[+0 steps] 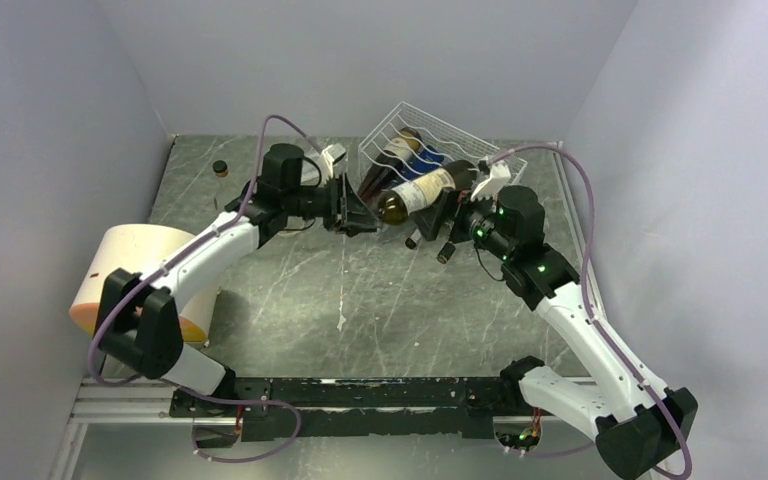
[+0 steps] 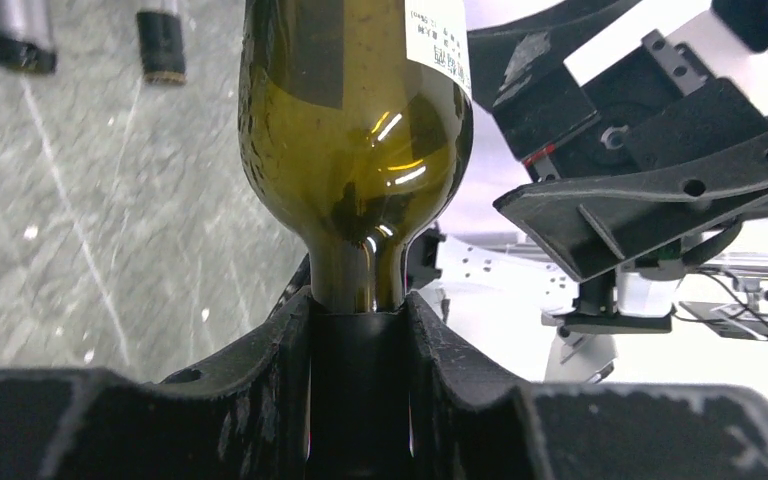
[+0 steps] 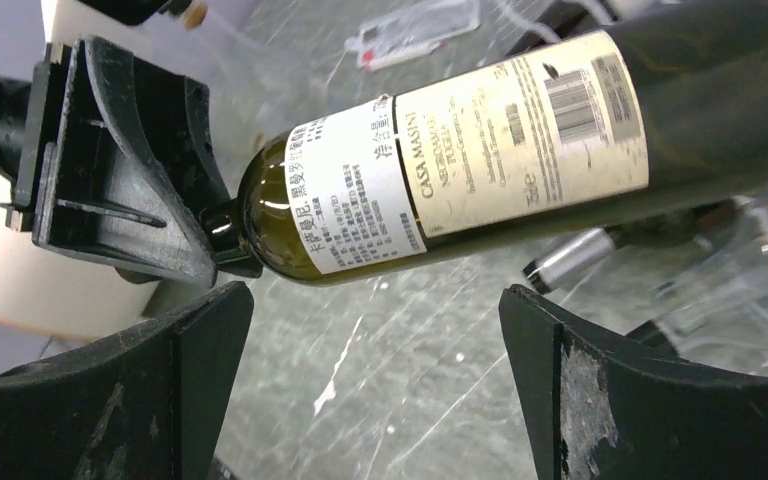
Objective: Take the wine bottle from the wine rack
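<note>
An olive-green wine bottle (image 1: 422, 190) with a cream label is held up tilted in the air over the front of the white wire wine rack (image 1: 480, 140), neck toward the left. My left gripper (image 1: 365, 213) is shut on its neck. In the left wrist view the neck (image 2: 356, 280) runs down between the two black fingers (image 2: 270, 370). The right wrist view shows the bottle (image 3: 480, 170) crossing above my right gripper (image 3: 375, 340), which stands open with only table between its fingers. That right gripper (image 1: 448, 212) hovers beside the bottle's body.
Other bottles stay in the rack, one with a blue label (image 1: 412, 152), and two necks (image 1: 430, 245) poke out toward the front. A cream cylinder (image 1: 150, 275) lies at the left by my left arm. A small dark jar (image 1: 220, 169) stands at the back left.
</note>
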{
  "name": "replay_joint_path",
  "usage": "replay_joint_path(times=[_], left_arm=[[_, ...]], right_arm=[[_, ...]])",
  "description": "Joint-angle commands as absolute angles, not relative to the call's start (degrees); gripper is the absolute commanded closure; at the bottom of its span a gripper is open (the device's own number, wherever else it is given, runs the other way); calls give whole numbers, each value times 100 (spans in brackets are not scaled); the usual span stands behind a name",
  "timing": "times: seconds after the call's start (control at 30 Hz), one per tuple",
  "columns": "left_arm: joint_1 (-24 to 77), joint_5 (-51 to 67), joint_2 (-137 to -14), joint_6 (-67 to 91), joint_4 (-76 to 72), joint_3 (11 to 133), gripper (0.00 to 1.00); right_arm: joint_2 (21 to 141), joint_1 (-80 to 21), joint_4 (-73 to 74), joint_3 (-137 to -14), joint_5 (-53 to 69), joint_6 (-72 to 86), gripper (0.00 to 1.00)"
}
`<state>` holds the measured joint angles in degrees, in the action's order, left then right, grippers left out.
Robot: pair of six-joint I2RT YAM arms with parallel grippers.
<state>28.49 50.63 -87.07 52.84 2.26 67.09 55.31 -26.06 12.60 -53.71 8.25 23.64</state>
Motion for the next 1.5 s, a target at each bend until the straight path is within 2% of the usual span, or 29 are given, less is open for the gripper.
replay_joint_path(times=[0.0,0.27,0.47,0.67,0.9,1.27,1.37,1.47], left_arm=[[2905,4883,-7903,4400,719,6455,93],[2909,4357,-6796,4037,1814,5598,93],[2917,3923,-6223,3639,3103,5435,93],[2927,3233,-5885,3165,4444,5414,93],[2944,2249,-5687,2842,5480,5710,93],[2962,1832,-5552,2501,6232,6123,93],[2956,1765,-5541,2475,6301,6154,93],[2960,1809,-5504,2461,6285,6080,93]], right_arm=[[5431,-2584,1141,-5073,1998,2444,0],[5755,-2776,574,-4394,2980,2600,0],[6225,-4033,633,-4719,2071,2312,0],[6996,-4665,662,-5146,1861,1784,0],[7789,-5862,560,-5687,1015,243,0],[8608,-6086,-1161,-5339,1457,-2242,0],[8747,-6235,-1460,-5255,992,-2907,0],[8838,-6243,-2114,-4944,1141,-3455,0]])
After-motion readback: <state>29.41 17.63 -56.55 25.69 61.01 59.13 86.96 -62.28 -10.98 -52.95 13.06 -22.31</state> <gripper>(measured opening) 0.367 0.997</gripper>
